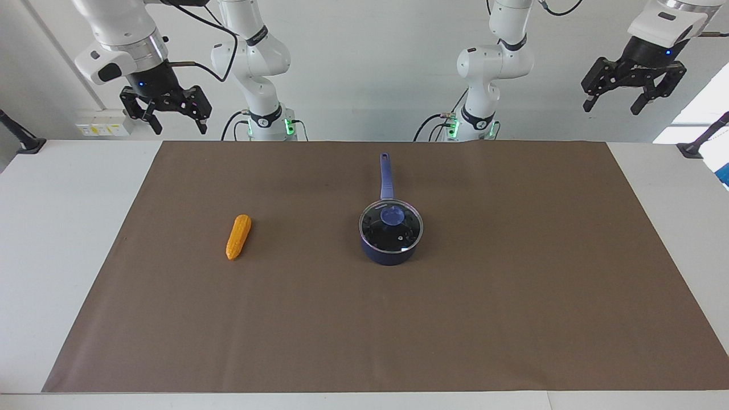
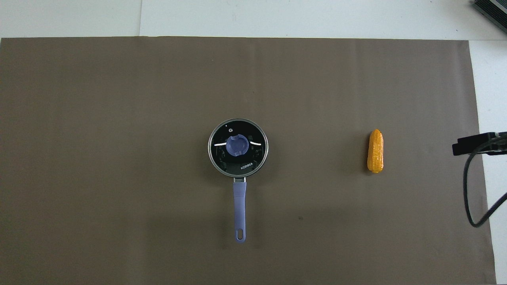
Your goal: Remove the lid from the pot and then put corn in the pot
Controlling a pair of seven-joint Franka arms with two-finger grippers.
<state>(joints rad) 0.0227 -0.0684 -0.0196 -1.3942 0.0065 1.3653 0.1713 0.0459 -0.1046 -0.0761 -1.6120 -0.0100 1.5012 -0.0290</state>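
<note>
Lid on pot — hands raised, well apart.

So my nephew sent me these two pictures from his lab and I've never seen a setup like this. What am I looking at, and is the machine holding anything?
These are two white robot arms at a table, each ending in a black two-finger gripper. One picture looks across the table at the robots; the other looks down from above their end, so its sides appear swapped. On the brown mat sits a small navy saucepan, the pot, its glass lid still on and its handle pointing toward the robots. The toy corn lies beside it, toward the right arm's end. Nothing is held: the left gripper and the right gripper both hang open, raised out at the table's two sides, waiting.
</note>
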